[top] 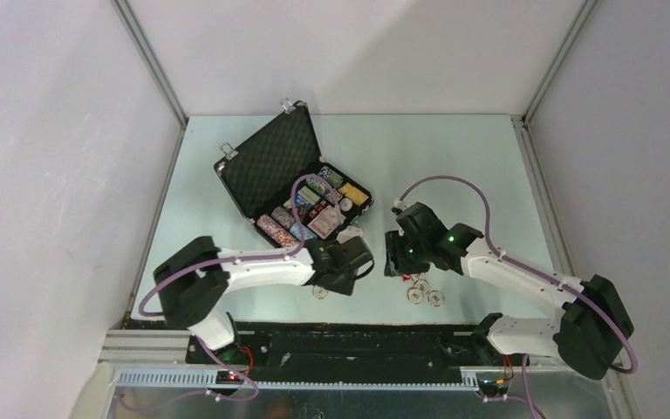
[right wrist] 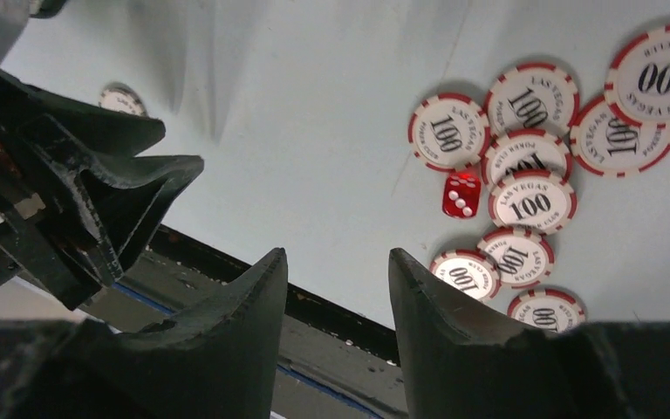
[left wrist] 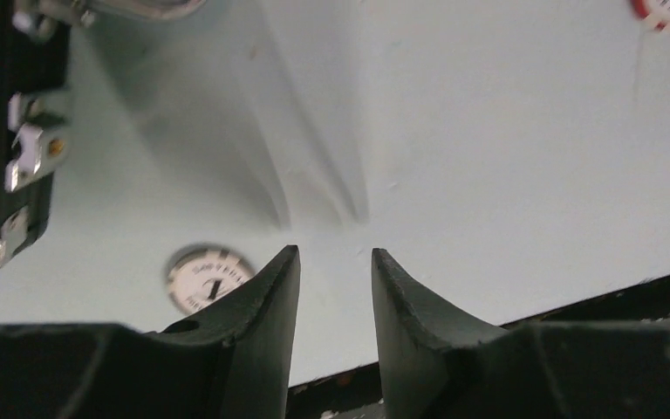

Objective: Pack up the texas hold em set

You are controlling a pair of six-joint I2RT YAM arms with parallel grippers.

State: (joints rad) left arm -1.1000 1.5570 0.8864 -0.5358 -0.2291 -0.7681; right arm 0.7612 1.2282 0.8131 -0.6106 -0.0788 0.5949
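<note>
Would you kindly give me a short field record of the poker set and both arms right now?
Case: black rectangular foam-lined briefcase, open, lid leaning back, multicoloured chips in its tray
Loose chips: red-and-white round "100" poker chips, clustered on the pale table
Die: small red die among them
Stray chip: one pale round chip beside left jaws
Left jaws: apart, empty
Right jaws: apart, empty

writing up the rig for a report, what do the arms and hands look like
Left arm and right arm: white links, black joints, each trailing a purple cable; green lights on the right. Left hand and right hand: two black tapered fingers.
</note>
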